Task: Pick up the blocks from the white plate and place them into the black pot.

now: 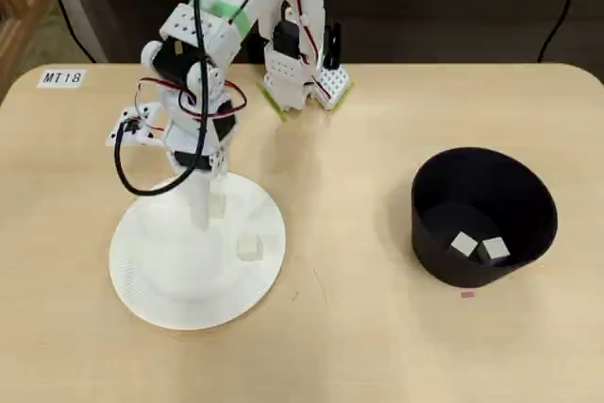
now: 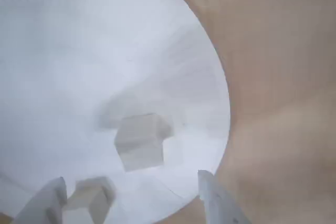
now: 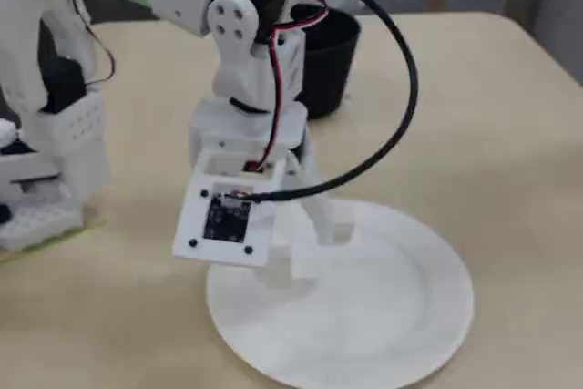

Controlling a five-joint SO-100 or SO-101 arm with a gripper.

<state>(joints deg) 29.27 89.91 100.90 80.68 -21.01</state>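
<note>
My gripper hangs open low over the white plate, near its far side in the overhead view. In the wrist view one pale cube block lies on the plate just ahead of the fingertips. A second block sits between the jaws, close against the left finger. The overhead view shows these as one block right of the gripper and one block beside the finger. The black pot stands far right with two blocks inside.
The arm's base is fixed at the table's back edge, with cables looping over the plate. A label marks the back left corner. In the fixed view the pot stands behind the arm, beyond the plate.
</note>
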